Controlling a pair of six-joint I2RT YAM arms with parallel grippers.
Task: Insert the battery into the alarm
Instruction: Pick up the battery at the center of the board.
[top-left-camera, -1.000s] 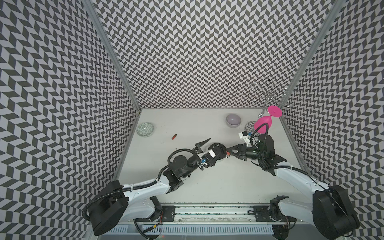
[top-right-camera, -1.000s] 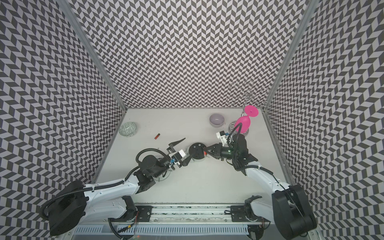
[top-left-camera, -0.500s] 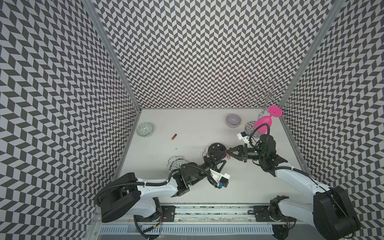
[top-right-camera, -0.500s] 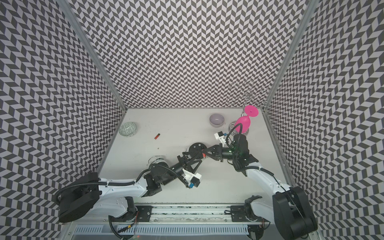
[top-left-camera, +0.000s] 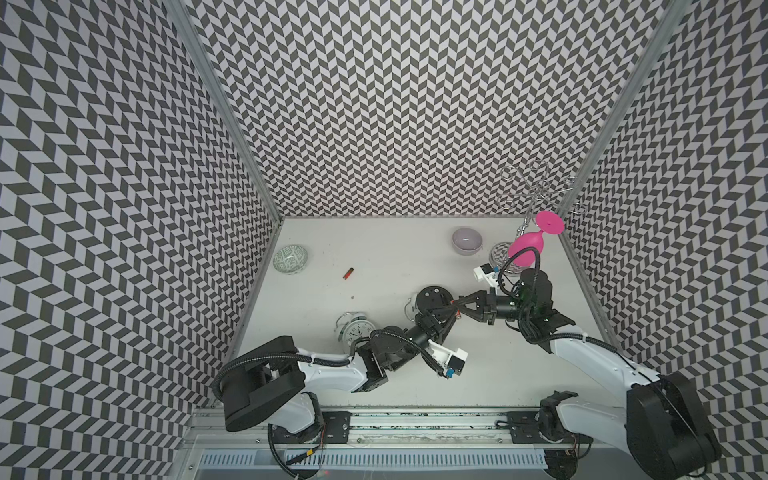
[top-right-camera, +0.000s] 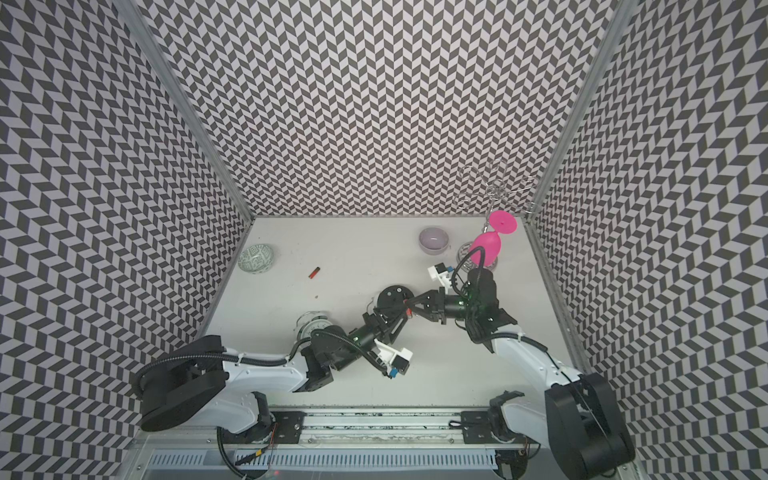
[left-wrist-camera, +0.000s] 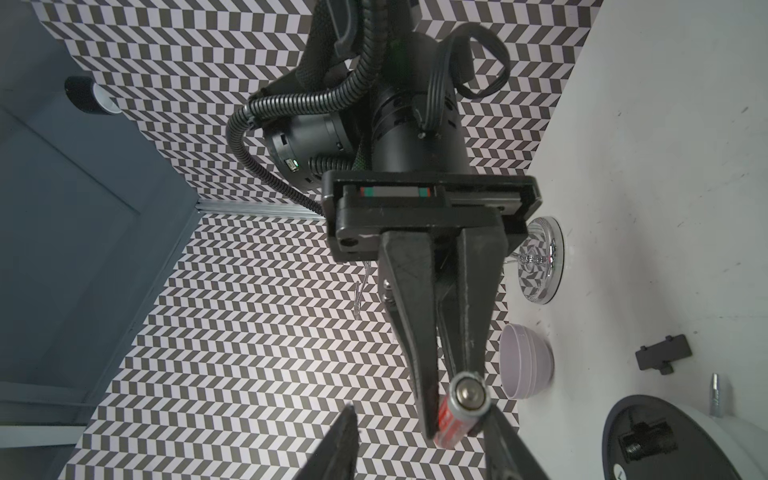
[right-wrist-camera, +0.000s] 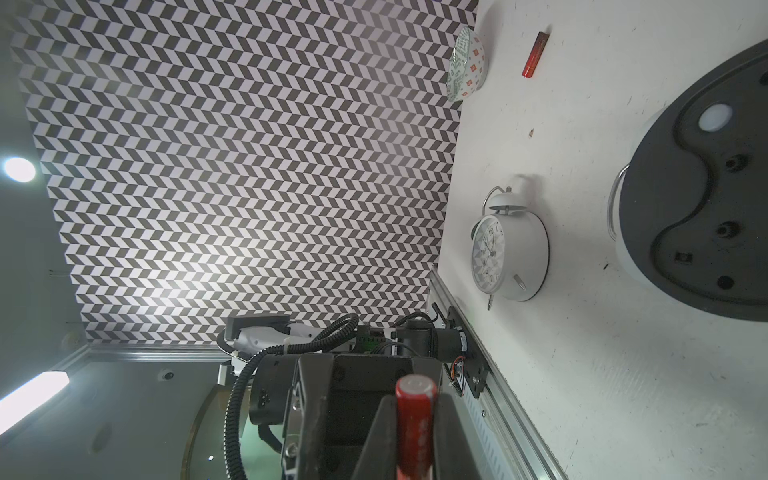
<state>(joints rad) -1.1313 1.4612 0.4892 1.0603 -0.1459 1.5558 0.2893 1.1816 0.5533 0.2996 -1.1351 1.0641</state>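
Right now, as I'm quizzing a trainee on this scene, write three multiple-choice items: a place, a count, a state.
1. The loose battery lies: A in a bowl; B on the table near the patterned bowl; C on a clock.
2. Alarm clocks in view: A one; B two; C three.
3. The right gripper is: A open; B shut on a bowl; C shut on a battery.
Key: B, bare table under it; B, a face-down clock and a face-up clock; C, jaws pinch the held battery.
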